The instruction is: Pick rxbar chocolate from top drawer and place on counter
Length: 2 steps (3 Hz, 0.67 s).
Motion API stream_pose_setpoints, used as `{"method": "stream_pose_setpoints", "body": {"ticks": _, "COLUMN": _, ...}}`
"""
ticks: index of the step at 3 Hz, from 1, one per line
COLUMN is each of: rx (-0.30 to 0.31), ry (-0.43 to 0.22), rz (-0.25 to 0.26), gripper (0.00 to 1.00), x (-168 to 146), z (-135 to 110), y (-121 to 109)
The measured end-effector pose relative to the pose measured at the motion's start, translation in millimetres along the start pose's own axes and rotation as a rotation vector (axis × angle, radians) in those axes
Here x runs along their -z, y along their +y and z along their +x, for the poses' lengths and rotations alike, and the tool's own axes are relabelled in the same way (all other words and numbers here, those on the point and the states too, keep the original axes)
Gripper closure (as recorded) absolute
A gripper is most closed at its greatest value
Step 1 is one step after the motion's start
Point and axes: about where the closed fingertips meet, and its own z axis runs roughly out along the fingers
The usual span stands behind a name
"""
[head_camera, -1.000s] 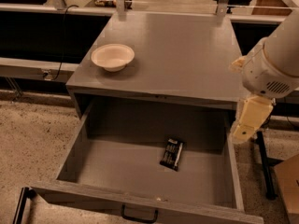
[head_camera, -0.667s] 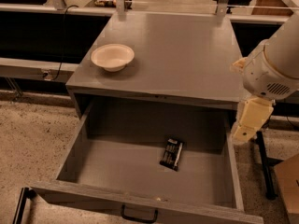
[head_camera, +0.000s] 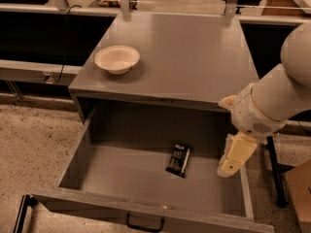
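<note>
The rxbar chocolate (head_camera: 178, 159), a small black wrapped bar with white markings, lies flat on the floor of the top drawer (head_camera: 121, 178), right of its middle. The grey drawer is pulled wide open, with its dark handle (head_camera: 144, 224) on the front panel. My cream gripper (head_camera: 234, 155) hangs from the white arm (head_camera: 272, 101) over the drawer's right side. It points down, a short way right of the bar and apart from it. Behind the drawer lies the grey counter (head_camera: 194, 52).
A cream round bowl (head_camera: 117, 58) sits on the counter's left part. Speckled floor (head_camera: 34, 144) lies to the left of the cabinet. A dark stand leg (head_camera: 274, 171) rises right of the drawer, next to a brown box corner (head_camera: 300, 193).
The gripper has come down and to the left, from beside the counter's right edge to inside the drawer's right side. The bar and bowl have not moved.
</note>
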Motion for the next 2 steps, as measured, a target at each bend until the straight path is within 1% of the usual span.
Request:
{"method": "stream_pose_setpoints", "body": {"ticks": 1, "rx": 0.065, "ry": -0.007, "rz": -0.025, "gripper": 0.0, "x": -28.3, "z": -11.9, "y": 11.9}}
{"method": "stream_pose_setpoints", "body": {"ticks": 2, "rx": 0.089, "ry": -0.021, "rz": -0.057, "gripper": 0.0, "x": -30.8, "z": -9.6, "y": 14.9}}
